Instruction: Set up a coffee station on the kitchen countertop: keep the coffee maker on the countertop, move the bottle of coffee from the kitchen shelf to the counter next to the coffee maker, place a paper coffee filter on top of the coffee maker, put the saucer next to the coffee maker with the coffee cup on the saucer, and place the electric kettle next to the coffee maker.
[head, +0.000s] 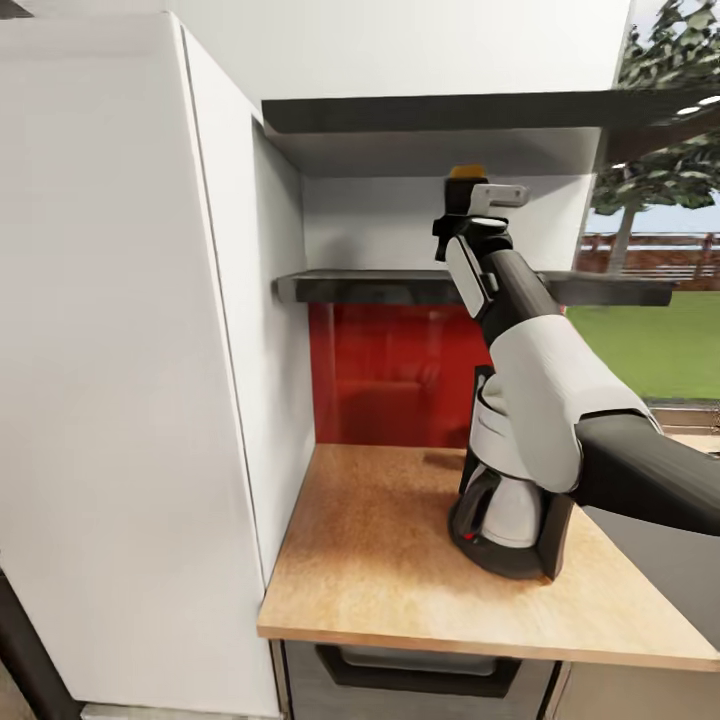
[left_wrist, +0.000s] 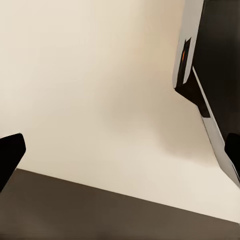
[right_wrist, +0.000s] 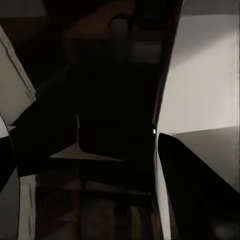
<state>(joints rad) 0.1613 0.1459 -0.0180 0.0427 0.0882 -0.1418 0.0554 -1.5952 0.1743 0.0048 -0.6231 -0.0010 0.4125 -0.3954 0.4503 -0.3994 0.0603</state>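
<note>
Right end effector (head: 470, 205) up at dark kitchen shelf (head: 400, 287), apparently clamped around dark yellow-capped coffee bottle (head: 466, 173); risk: slipping out, dropping onto black-and-white coffee maker (head: 505, 520) directly below on wooden bench (head: 380, 560).

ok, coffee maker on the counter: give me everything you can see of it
The coffee maker stands upright on the wooden countertop, toward its right side, in front of the red backsplash. It has a dark rounded base, a dark rear column and a pale, glossy carafe with a dark handle on its left. The right arm, reaching up toward the shelf, hides its upper part. Nothing visibly touches it except the counter.
</note>
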